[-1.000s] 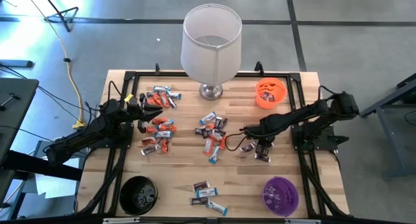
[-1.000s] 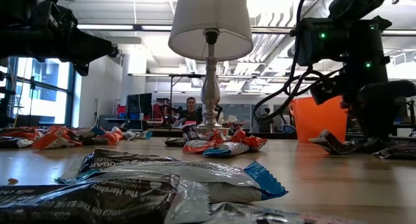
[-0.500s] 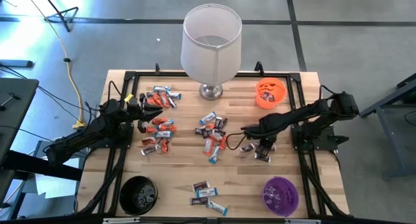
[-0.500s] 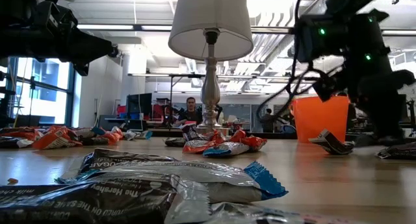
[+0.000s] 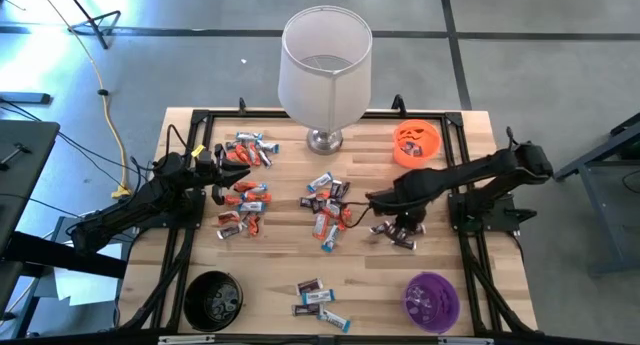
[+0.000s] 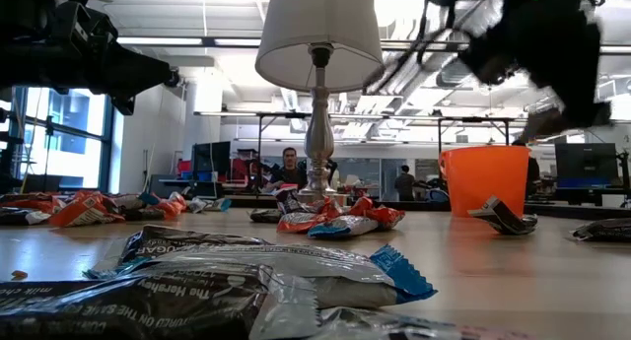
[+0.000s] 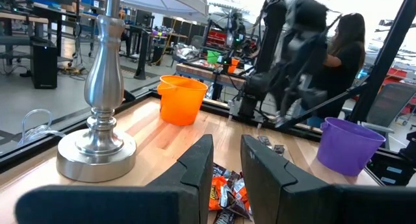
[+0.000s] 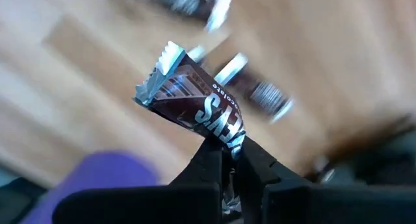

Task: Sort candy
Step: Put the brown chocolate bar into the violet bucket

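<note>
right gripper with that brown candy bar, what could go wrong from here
1. The right gripper pinches the dark brown silver-ended wrapped candy bar only at one end, so most of it hangs free; it may twist or slip out in transit.
2. The small purple plastic bowl is a small target near the wooden table's corner; a drop from height could bounce out.
3. Loose dark-wrapped candies lie right under the arm; a low pass could scatter them.

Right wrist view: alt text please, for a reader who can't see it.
The right end effector is shut on a dark brown candy bar with silvery crimped ends, lifted above the wooden table. More wrapped candies lie blurred on the wood below, and the purple bowl shows beside the fingers.
</note>
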